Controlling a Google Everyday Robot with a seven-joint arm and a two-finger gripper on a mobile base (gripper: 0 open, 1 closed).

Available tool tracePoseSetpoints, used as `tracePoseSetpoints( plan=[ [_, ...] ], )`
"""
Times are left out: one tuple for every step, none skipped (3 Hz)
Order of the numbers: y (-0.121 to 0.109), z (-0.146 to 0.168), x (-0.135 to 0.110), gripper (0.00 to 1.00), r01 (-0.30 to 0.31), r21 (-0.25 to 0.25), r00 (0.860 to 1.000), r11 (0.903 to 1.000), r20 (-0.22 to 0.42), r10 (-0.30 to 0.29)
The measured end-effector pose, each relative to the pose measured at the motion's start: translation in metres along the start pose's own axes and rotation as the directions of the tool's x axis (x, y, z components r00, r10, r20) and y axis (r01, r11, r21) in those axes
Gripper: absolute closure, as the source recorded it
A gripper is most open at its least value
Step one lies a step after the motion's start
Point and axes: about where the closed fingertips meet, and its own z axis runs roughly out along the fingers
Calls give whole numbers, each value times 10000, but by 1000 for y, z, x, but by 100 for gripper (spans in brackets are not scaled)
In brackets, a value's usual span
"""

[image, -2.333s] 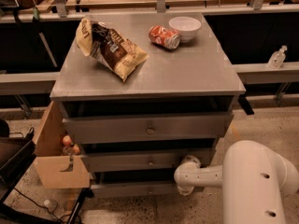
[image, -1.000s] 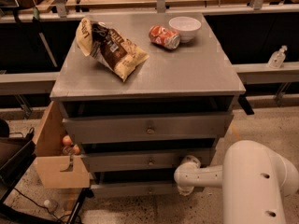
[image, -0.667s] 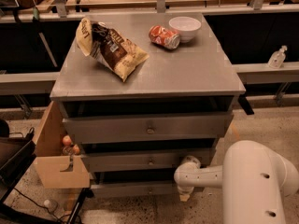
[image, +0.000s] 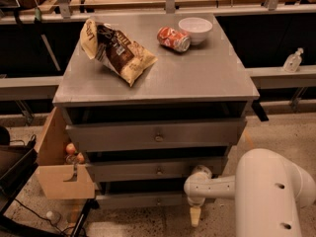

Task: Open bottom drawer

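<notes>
The grey three-drawer cabinet [image: 158, 78] fills the middle of the camera view. Its bottom drawer [image: 140, 200] is the lowest front, just above the floor, with a small round knob [image: 158, 200] at its centre. It juts forward slightly, like the two drawers above it. My white arm [image: 269, 191] reaches in from the lower right. The gripper [image: 195, 218] hangs at the right end of the bottom drawer's front, its cream end pointing down at the floor, about a hand's width right of the knob.
On the cabinet top lie a chip bag [image: 116, 51], a red soda can [image: 174, 38] and a white bowl [image: 195, 29]. A cardboard box [image: 61, 174] with fruit hangs at the cabinet's left side. A black cart [image: 15, 181] stands at far left, a bottle [image: 293, 60] at right.
The gripper's cream end has opened and still points at the floor. The drawers and the things on top have not moved.
</notes>
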Motion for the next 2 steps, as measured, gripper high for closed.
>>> tracePoseSetpoints(
  plan=[
    [6,-9,-2,0,125,352,9999,9993,-41,-123],
    [31,-37,-17,0,243,991,9995,9948,194,-263]
  ],
)
